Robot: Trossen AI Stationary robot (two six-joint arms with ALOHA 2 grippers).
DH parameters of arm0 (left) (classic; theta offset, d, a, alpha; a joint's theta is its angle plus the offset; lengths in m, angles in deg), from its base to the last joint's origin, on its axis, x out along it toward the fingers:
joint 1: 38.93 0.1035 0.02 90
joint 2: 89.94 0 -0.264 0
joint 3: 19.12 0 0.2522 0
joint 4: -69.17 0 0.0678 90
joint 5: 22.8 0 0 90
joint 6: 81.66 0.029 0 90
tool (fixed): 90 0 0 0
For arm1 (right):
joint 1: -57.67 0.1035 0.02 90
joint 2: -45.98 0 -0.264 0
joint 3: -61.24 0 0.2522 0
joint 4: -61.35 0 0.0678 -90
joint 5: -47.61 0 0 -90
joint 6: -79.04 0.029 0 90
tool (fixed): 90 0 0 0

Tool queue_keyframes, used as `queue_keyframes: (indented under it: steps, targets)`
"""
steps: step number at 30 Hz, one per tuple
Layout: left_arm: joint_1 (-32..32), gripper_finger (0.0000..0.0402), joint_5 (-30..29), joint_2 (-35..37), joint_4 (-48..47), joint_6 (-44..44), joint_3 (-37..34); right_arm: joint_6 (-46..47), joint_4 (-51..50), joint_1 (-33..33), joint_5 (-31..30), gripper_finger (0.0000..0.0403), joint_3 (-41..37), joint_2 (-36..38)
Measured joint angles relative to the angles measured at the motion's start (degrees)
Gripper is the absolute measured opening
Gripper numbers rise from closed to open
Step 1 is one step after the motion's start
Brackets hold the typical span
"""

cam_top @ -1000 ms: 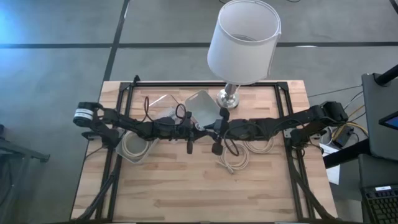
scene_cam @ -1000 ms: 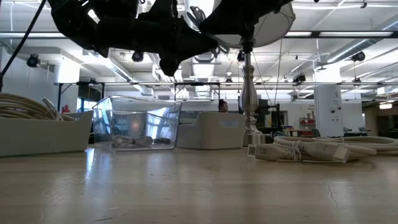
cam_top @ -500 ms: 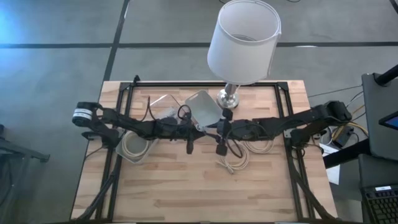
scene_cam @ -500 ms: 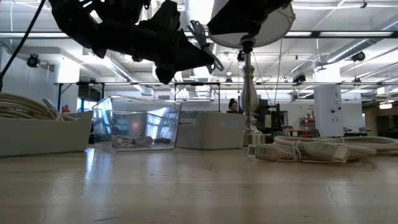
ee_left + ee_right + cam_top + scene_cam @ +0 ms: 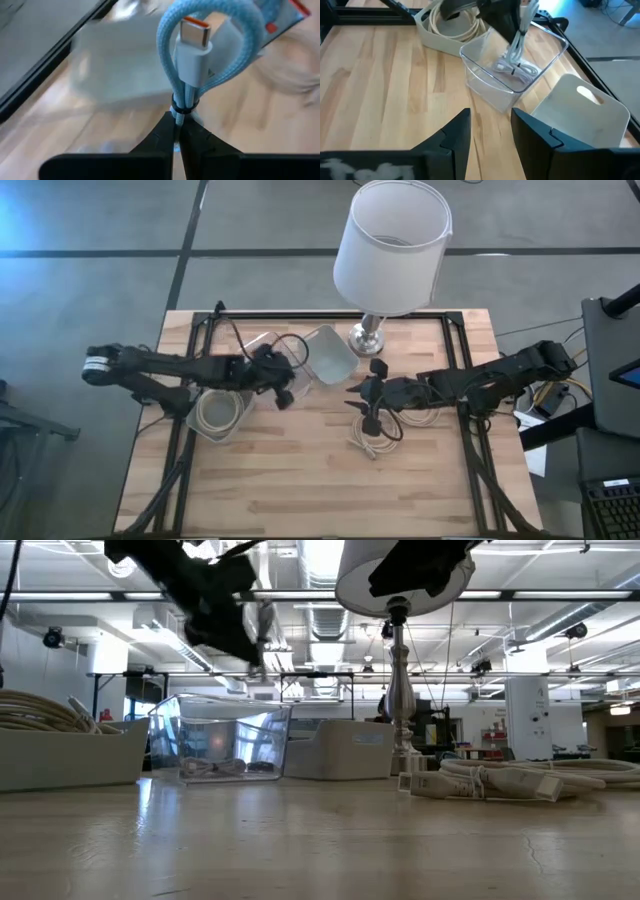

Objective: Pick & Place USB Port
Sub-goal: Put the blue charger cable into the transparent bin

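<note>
Over clear bin point(image 5: 262, 352) | left fingers point(image 5: 165, 137) pinch looped light-blue USB cable point(image 5: 200, 55), orange-tipped | right fingers point(image 5: 540, 137) apart

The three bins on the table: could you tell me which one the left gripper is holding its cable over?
The clear plastic bin, between the coil-filled beige bin and the white bin; the left gripper dangles its light-blue cable above it.

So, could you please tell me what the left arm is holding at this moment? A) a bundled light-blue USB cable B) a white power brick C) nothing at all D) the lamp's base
A: in the left wrist view the left gripper has its jaws shut on the tied light-blue USB cable, its connector showing inside the loop, while the right gripper waits open farther off.
</note>
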Motion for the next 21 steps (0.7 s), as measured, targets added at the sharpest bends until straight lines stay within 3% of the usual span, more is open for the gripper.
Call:
queue_keyframes:
  steps: [4,8,13,21]
  targets:
    - [2.59,0.0014,-0.19,2.18,-8.92,-3.09,0.03,0.00,0.11,0.02,0.03,0.0132,0.00,-0.48]
    - [7.72,0.0013,7.07,1.33,-15.00,-7.70,-0.07,0.00,0.30,0.00,0.02,0.0137,0.00,-0.73]
    - [12.73,0.0015,15.88,-3.12,-15.74,-8.46,-0.09,0.00,0.32,0.00,0.04,0.0141,0.00,-0.74]
    - [14.46,0.0016,23.03,-12.48,-15.76,-6.98,1.14,-0.22,0.30,0.00,0.04,0.0132,0.00,-0.74]
